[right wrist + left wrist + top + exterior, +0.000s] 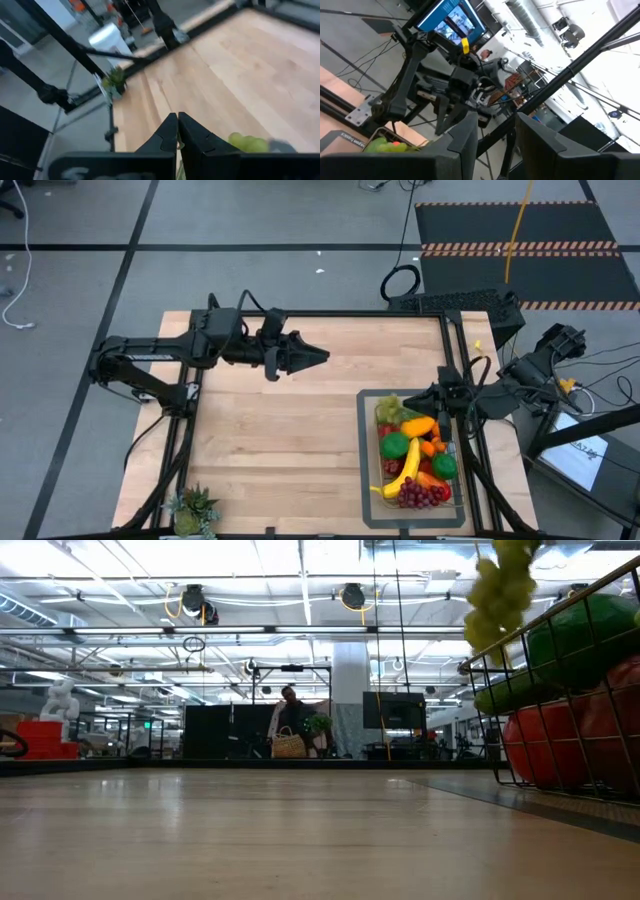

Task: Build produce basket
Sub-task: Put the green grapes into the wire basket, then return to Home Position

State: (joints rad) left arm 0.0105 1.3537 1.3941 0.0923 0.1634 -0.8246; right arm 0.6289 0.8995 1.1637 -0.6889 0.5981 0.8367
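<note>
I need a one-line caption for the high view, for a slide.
Right gripper shut on green grapes over the produce-filled basket; left gripper waits above the table.

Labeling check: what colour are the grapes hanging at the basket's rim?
Pale green grapes, clearest in the low view.

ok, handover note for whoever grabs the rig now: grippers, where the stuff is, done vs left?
Right gripper: shut on the stem of the green grape bunch, hanging it over the far end of the dark wire-mesh basket.
Left gripper: parked over the middle of the wooden table, fingers slightly apart, holding nothing.
Done: the toy produce in view sits in the basket, which rests on the flat grey tray; yellow banana and red grapes among it.
Left: lower and release the green grapes, retract the right arm. No loose produce shows on the table.
</note>
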